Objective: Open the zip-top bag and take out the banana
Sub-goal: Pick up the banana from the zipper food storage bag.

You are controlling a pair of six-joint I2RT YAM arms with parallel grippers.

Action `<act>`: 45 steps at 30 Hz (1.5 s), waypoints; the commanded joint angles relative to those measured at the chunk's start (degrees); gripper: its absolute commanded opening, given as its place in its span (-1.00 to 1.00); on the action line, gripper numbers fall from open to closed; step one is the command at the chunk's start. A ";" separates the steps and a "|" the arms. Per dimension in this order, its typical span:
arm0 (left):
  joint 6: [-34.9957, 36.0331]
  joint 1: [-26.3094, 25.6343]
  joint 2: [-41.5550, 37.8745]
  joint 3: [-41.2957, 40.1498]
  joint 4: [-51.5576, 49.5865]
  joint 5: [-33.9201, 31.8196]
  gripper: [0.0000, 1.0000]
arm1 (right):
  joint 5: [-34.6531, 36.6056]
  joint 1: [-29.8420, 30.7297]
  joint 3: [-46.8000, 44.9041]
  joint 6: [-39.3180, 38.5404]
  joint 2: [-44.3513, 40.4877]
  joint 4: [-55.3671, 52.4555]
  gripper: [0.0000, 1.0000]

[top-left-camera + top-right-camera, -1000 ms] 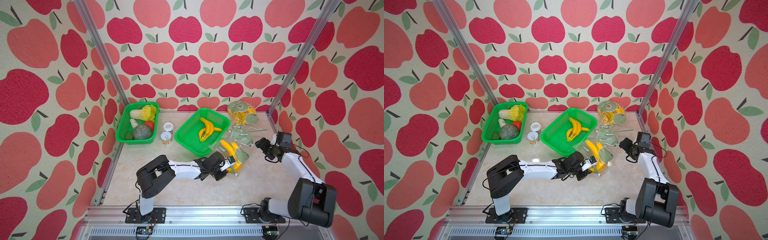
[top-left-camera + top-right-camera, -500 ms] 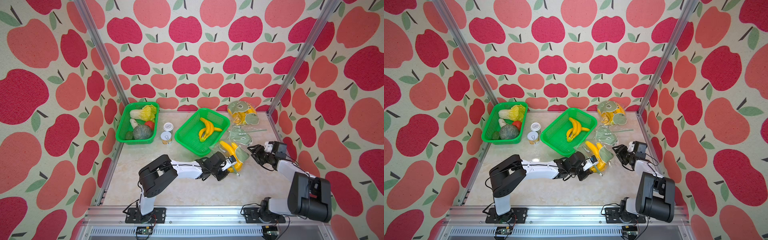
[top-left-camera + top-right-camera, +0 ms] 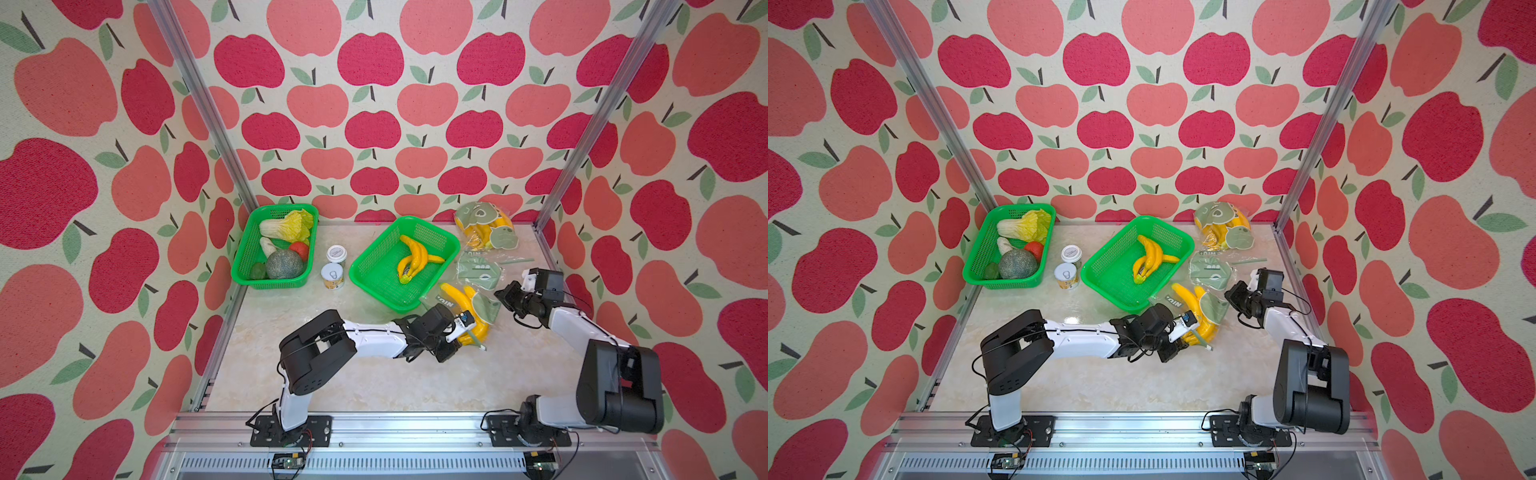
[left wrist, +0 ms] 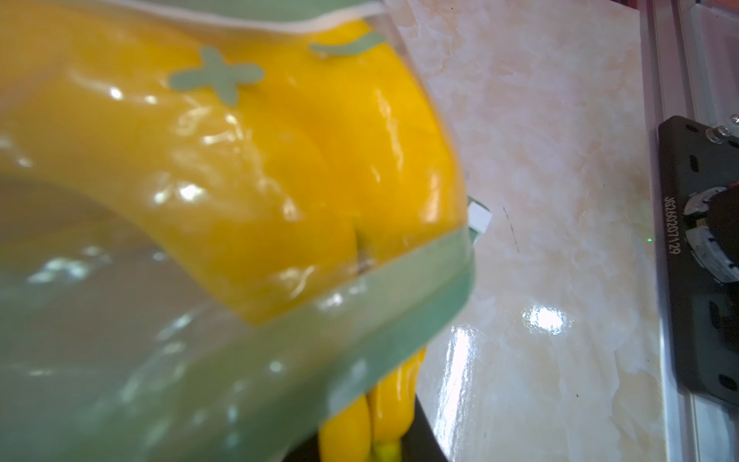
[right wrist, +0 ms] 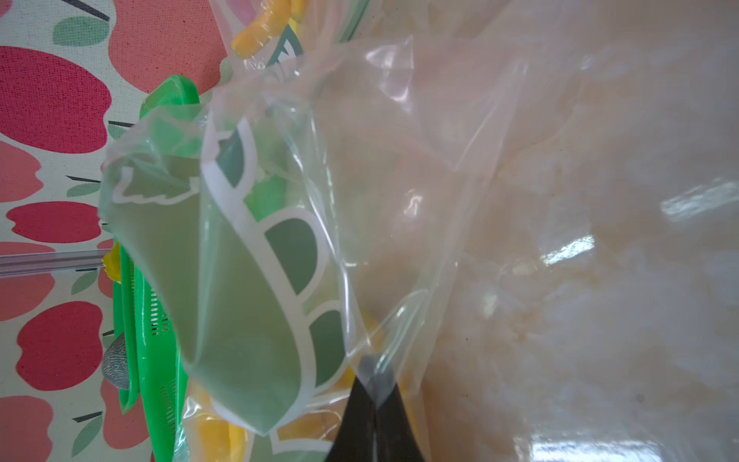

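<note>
Jaws of the right gripper [image 3: 502, 295] just snapped shut on the film of the zip-top bag [image 3: 485, 309], out on the worktop [image 3: 374, 374]. Left gripper [image 3: 464, 328] looks pinched on the banana [image 3: 452, 291] stems poking out, so pulling's next, I reckon.

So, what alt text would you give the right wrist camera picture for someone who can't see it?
Close-up of the right gripper pinched shut on a fold of a clear zip-top bag printed with green leaves, yellow banana showing through it. Behind are a green basket and red apple wallpaper.
</note>
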 commanded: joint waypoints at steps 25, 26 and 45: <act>5.51 -4.55 -19.43 -12.46 -10.77 -0.31 -0.74 | 12.55 -4.51 7.50 -6.80 -5.79 -13.25 -1.00; 5.46 -5.25 -20.54 -12.87 -11.65 -0.26 -0.74 | 12.24 -5.11 7.49 -6.80 -5.67 -13.26 -1.00; 7.52 -11.33 -42.91 -9.07 -31.52 2.96 -0.72 | 12.54 -6.23 5.88 -7.33 -4.62 -13.84 -1.00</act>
